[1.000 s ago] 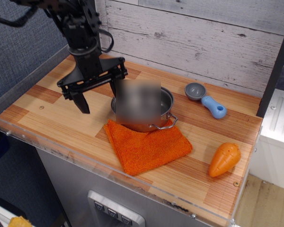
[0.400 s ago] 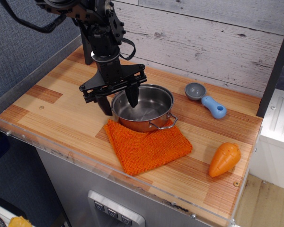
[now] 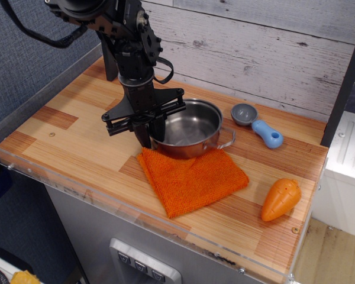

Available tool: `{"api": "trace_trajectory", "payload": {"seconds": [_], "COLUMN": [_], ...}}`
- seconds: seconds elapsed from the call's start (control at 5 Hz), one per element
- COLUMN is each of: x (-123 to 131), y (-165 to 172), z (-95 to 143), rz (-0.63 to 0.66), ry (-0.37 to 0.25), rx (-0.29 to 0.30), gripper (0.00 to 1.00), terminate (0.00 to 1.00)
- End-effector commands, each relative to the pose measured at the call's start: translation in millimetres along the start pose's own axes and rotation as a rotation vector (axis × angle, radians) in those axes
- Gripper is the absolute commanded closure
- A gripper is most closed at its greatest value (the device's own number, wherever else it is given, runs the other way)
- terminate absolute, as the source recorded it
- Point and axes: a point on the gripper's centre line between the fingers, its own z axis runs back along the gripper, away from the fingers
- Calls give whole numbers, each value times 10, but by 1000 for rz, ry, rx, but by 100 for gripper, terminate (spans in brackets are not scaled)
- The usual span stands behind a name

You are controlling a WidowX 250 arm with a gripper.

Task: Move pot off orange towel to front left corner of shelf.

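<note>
The shiny steel pot (image 3: pixel 192 127) stands on the back edge of the orange towel (image 3: pixel 192 178), near the middle of the wooden shelf (image 3: pixel 65 136). One wire loop handle sticks out on its right side. My gripper (image 3: pixel 151 136) comes straight down at the pot's left side. Its two fingers stand close together across the left rim, one outside the wall and one inside, so it is shut on the rim. The pot's base seems to rest on the towel. The left handle is hidden behind the gripper.
A grey scoop with a blue handle (image 3: pixel 257 123) lies at the back right. An orange carrot toy (image 3: pixel 281 199) lies at the front right. A clear acrylic rim (image 3: pixel 59 183) edges the shelf. A plank wall stands behind.
The gripper moved right and down to the pot and its fingers closed across the left rim. The pot and the towel under it shifted a little to the right.
</note>
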Motion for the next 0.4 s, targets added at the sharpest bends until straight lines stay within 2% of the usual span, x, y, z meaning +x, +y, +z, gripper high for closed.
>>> {"api": "trace_trajectory", "payload": {"seconds": [0.0,0.2], "x": [-6,5], "y": [-23,-27], "z": [154,250], "rz": [3,2], "ry": [-32,-40], "rx": [-29,-54], "gripper": [100,100], "terminate": [0,0]}}
